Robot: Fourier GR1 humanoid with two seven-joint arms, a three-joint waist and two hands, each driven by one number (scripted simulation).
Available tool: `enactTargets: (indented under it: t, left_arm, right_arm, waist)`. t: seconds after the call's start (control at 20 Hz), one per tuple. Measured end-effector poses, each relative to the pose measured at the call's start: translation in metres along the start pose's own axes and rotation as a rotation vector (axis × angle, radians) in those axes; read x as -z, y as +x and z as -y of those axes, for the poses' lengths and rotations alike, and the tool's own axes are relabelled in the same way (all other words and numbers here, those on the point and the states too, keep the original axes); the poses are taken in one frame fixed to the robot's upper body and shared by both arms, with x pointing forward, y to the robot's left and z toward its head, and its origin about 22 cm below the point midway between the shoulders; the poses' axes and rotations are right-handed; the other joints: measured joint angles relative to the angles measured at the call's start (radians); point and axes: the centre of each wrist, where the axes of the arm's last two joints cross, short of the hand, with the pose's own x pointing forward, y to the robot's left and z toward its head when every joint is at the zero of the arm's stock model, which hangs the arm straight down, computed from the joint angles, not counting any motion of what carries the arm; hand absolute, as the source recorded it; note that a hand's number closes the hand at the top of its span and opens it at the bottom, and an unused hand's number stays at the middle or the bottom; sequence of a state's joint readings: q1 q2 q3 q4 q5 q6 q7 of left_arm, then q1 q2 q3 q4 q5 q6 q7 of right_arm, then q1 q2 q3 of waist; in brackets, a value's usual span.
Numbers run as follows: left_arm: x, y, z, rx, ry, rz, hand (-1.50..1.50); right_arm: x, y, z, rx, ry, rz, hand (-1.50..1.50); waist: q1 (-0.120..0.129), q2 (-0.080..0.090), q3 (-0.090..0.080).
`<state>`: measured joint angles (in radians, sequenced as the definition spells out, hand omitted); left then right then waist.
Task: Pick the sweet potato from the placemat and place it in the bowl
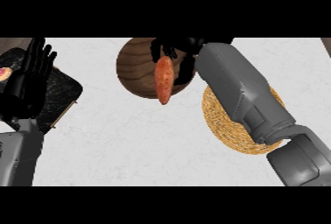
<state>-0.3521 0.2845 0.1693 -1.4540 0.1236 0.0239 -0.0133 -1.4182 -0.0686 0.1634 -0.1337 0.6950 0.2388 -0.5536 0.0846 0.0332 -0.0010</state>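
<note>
- Right hand (176,49) clamped on far end of sweet potato (164,81), holding it over wooden bowl (134,65), far centre of desk (129,144).
- Potato lies nearward of hand. Long axis runs far-to-near; free tip points near and overlaps bowl's near rim in view.
- Woven placemat (223,124) right of bowl, partly under right forearm.
- Left hand (29,83) open, resting at left edge.

My right hand (181,46) hung over the brown wooden bowl (132,65) at the far middle of the white counter (129,140). Its fingers curled round the top end of the orange sweet potato (164,81), which dangled point-down over the bowl's right side. My grey right forearm (239,83) crossed the round woven placemat (223,127), which lay right of the bowl and nearer. At the left edge my left hand (32,70) rested open, fingers up, over a dark speckled tray (61,89).
</note>
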Motion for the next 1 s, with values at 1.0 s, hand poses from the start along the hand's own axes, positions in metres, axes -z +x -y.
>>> enactTargets:
  t: [1.0]
  left_arm:
    - [0.003,0.005,0.001,-0.012,-0.016,0.015,0.0]
  right_arm:
    - [-0.047,-0.048,0.014,0.542,-0.456,0.014,-1.5]
  waist:
    - [0.022,0.019,0.002]
